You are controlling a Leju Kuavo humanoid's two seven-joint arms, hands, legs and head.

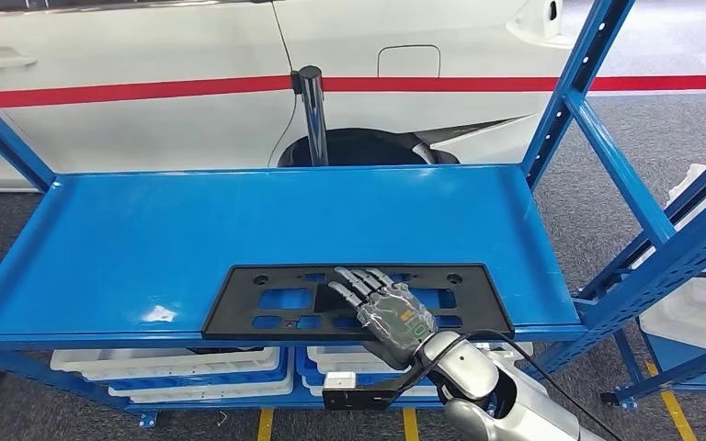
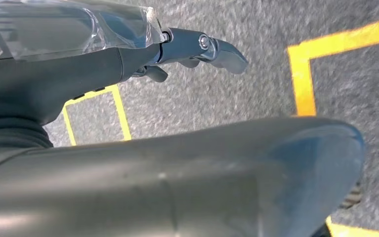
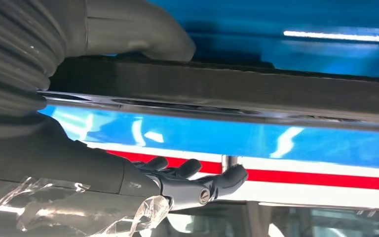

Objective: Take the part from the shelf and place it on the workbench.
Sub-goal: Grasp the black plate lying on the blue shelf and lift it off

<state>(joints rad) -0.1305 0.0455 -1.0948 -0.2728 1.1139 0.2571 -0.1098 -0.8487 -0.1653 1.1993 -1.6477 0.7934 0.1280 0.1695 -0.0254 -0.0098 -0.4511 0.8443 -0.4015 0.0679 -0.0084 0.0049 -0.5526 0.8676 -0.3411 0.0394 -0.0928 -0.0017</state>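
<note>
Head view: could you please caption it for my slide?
Right hand is open around the black part at the blue shelf's front edge.

Blue shelf (image 1: 101, 239): black part (image 1: 257, 317) lies flat at front edge, right of centre. White trays (image 1: 175, 372) on lower level, below the shelf.

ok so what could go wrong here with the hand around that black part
The right hand is open around the flat black part with its fingers stretched out, the thumb at its front edge, so the grip may be shallow and slip. The part overhangs the blue shelf lip, so a nudge could tip it off. Being long, if held off-centre, it may swing into the upright.
</note>
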